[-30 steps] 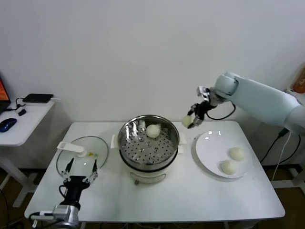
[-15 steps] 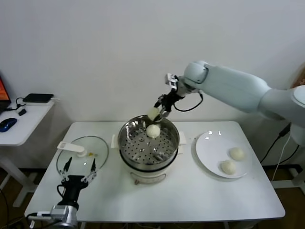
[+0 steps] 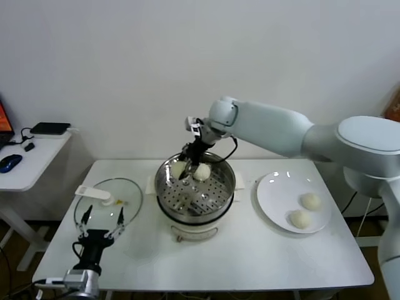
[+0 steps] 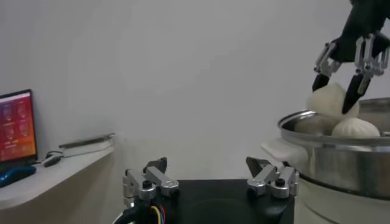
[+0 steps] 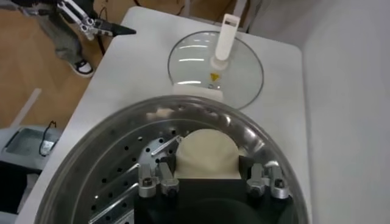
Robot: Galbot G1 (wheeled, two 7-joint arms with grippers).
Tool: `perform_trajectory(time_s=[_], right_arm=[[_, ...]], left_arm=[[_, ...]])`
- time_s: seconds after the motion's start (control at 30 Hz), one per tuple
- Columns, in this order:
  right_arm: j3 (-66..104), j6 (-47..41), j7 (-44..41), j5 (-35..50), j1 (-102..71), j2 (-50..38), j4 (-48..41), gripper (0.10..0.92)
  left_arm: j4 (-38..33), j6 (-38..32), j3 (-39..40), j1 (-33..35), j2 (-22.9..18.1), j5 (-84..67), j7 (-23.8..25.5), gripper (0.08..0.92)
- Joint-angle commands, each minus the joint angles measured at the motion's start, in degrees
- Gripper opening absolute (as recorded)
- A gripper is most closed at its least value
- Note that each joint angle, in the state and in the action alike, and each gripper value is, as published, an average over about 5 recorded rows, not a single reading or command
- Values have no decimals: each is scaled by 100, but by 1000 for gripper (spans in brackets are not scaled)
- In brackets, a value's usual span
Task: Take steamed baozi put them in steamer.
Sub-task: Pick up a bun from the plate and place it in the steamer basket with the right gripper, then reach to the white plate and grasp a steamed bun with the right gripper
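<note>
Head view: right end effector [image 3: 185, 167] gripping baozi [image 3: 178, 169] over steamer [image 3: 195, 190]; early release risks bun striking seated bun [image 3: 201, 172]. Left end effector [image 3: 100, 217] open, idle at tabletop [image 3: 262, 250] edge.

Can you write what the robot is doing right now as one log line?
right gripper: holding baozi over steamer | one baozi inside | two on plate | left gripper: idle, open

Bright, even indoor light; soft shadows, glare on the steamer [image 3: 195, 194]
</note>
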Motion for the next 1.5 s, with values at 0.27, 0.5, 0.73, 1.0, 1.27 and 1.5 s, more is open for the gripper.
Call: perform_trajectory(time_s=[0.27, 0.5, 0.73, 1.0, 1.27, 1.5], right_arm=[[-73, 32, -15, -172, -317, 288, -224, 662], [-109, 72, -31, -226, -361, 326, -287, 662], [-115, 90, -2, -272, -404, 344, -315, 663], [-70, 116, 20, -374, -450, 374, -383, 799], [-64, 112, -65, -284, -165, 133, -130, 823], [-573, 163, -404, 74, 882, -842, 982, 823]], left_arm=[[20, 17, 15, -38, -3, 1, 2, 823], [46, 20, 20, -55, -16, 7, 1, 823], [72, 7, 16, -58, -16, 0, 1, 823], [98, -17, 16, -48, -17, -7, 1, 823], [83, -11, 19, -53, -17, -5, 1, 823], [49, 5, 20, -53, -13, 3, 3, 823]])
